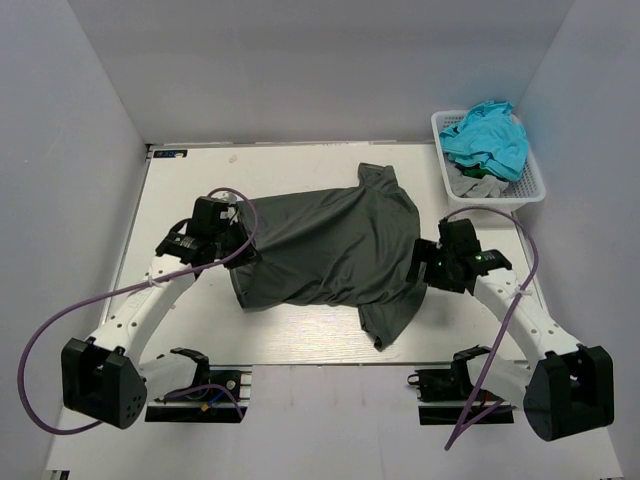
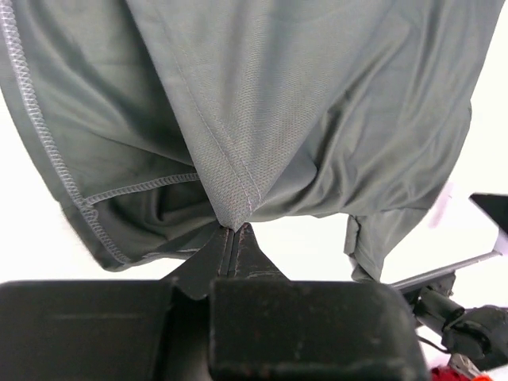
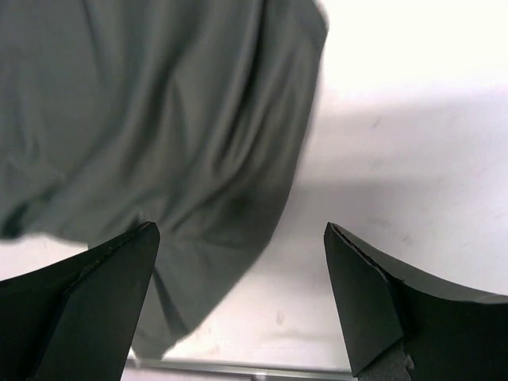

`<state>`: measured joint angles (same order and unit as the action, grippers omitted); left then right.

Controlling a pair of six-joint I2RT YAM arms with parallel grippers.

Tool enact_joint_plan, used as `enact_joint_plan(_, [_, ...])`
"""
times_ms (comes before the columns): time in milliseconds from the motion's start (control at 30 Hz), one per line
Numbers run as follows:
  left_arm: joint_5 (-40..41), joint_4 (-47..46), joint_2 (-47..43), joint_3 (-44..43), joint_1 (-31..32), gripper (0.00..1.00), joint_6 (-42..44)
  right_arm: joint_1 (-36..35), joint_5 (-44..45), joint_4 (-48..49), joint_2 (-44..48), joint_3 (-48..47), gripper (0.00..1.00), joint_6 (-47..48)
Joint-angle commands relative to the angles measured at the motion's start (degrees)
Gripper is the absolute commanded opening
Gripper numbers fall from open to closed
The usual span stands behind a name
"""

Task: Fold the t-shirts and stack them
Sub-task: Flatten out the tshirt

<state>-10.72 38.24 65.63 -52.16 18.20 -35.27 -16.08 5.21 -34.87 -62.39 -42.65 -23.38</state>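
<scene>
Pinching a fold of the charcoal t-shirt [image 2: 317, 119], my left gripper [image 2: 234, 236] has its jaws pressed together on the cloth, which rises in a peak straight from my fingertips. A stitched hem curves down just to the left of that pinched fold. The shirt lies rumpled and spread sideways on the table [image 1: 200, 180]. One short sleeve points away from my bases and the other points toward them. My grip is at the shirt's left edge.

At the shirt's opposite, right edge sits my right gripper [image 3: 242, 238], its jaws standing wide apart with nothing between them. From that wrist, the shirt's dark cloth lies beyond my left finger, and bare table shows beyond the right one. I cannot tell whether the fingertips touch the cloth.

Past the shirt's far right corner, and apart from it, stands the white lattice basket [image 1: 535, 190]. A turquoise t-shirt [image 1: 490, 135] is heaped on top of it, and a pale grey t-shirt [image 1: 478, 185] is bunched under that, on the side nearer the charcoal shirt.

A purple cable [image 1: 60, 320] loops out from my left arm, away from the shirt.
</scene>
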Motion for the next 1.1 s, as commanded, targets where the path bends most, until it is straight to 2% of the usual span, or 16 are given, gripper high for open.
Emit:
enact_joint_plan(0, [3.07,3.24,-0.33,-2.32,0.26,0.00,-0.94,-0.01,-9.32,-1.96,2.27,3.53,0.90,-1.84])
enact_joint_plan(200, [4.83,3.34,-0.85,-1.81,-0.26,0.00,-1.47,-0.62,-21.71,-1.17,2.28,11.16,0.85,-2.81])
enact_joint_plan(333, [4.83,2.02,-0.85,-0.57,-0.27,0.00,-2.00,-0.89,-23.14,1.21,1.05,14.26,0.84,-4.48])
enact_joint_plan(400, [4.83,2.02,-0.32,0.12,-0.27,0.00,-2.00,-0.97,-21.39,3.58,0.69,14.26,0.79,-5.18])
enact_joint_plan(467, [4.83,2.02,-0.32,0.65,-0.27,0.00,-2.52,-0.98,-20.86,7.25,-0.27,14.09,0.68,-6.33])
enact_joint_plan(567, [4.83,1.49,0.20,0.66,-0.27,0.00,-2.53,-0.71,-18.49,9.29,-3.17,12.52,0.60,-6.68])
enact_joint_plan(600, [4.83,1.49,0.20,0.66,-0.27,0.00,-2.53,-0.71,-16.66,9.47,-4.92,12.16,0.50,-6.86])
enact_joint_plan(733, [6.50,1.49,1.25,0.13,-0.79,0.00,-2.53,-0.36,-8.49,8.07,-9.23,9.35,0.19,-8.35])
enact_joint_plan(900, [7.03,1.41,1.87,-0.48,-0.79,0.00,-2.53,0.52,3.99,2.10,-11.26,1.53,0.13,-8.27])
enact_joint_plan(933, [7.03,1.40,1.87,0.04,-0.79,0.00,-2.53,0.78,6.28,1.74,-11.17,0.74,0.03,-7.92])
enact_joint_plan(967, [7.03,1.40,1.87,0.04,-0.79,0.00,-2.53,0.70,7.34,1.22,-11.61,-1.53,0.01,-7.83])
enact_joint_plan(1067, [7.03,0.87,2.40,0.04,-0.79,0.00,-2.53,1.22,9.28,-0.37,-13.01,-5.40,0.00,-6.60])
